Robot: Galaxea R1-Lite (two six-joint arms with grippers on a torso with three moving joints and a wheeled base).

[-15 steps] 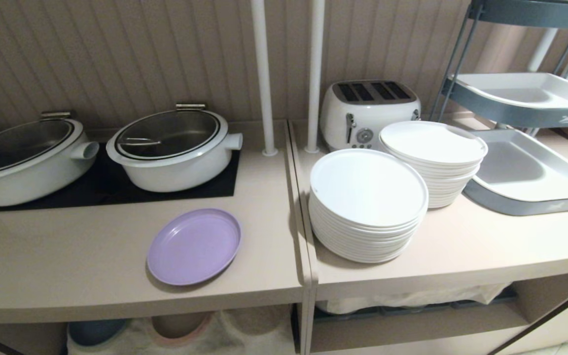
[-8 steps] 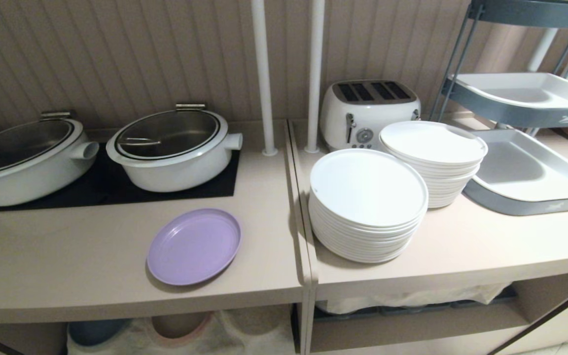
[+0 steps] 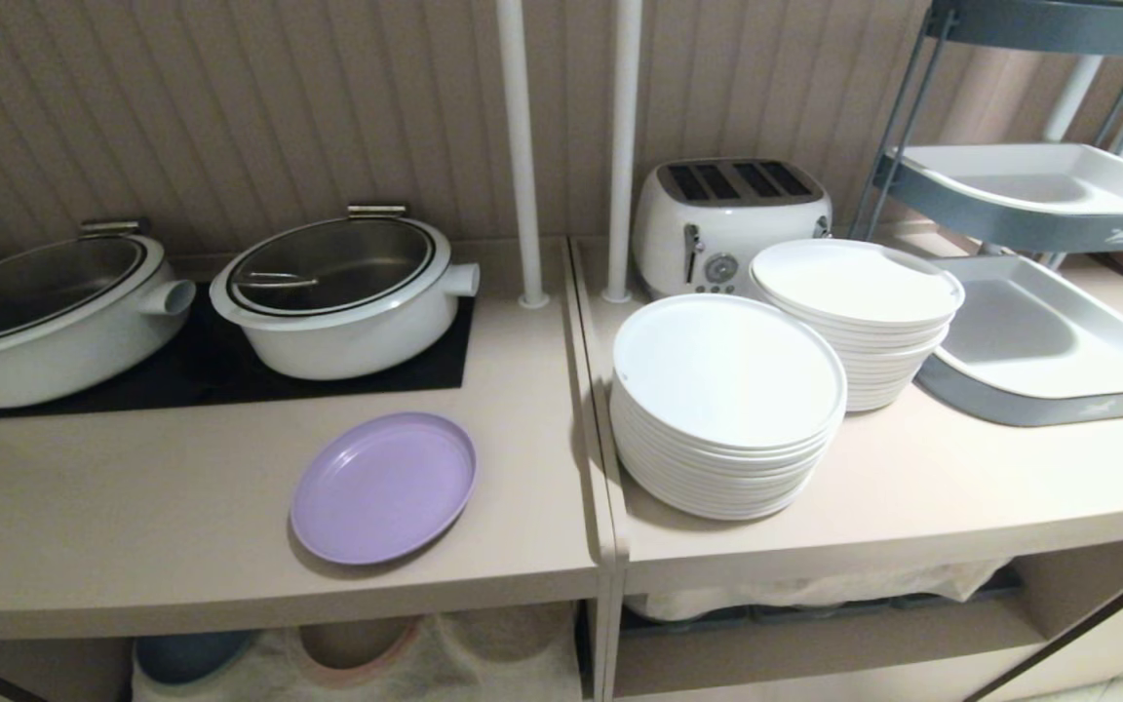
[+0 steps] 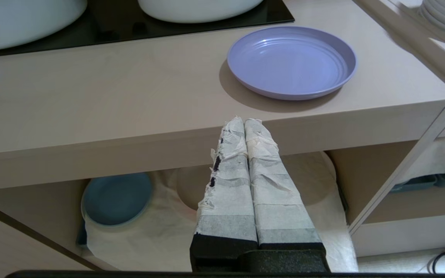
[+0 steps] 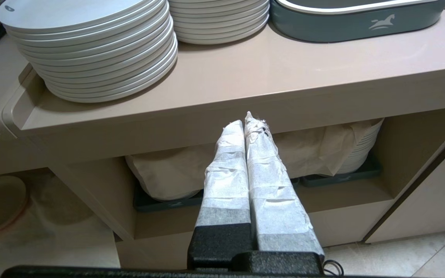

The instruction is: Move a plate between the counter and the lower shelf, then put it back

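The lilac plate lies flat on the beige counter, in front of the black hob panel. Under the counter is the lower shelf, draped with white cloth. Neither arm shows in the head view. My left gripper hangs shut and empty in front of the counter's edge, short of the plate. My right gripper is shut and empty too, in front of the adjoining counter section.
Two white pots stand on the hob. A blue plate and a beige plate lie on the shelf cloth. Stacks of white plates, a toaster and grey-blue trays fill the right section.
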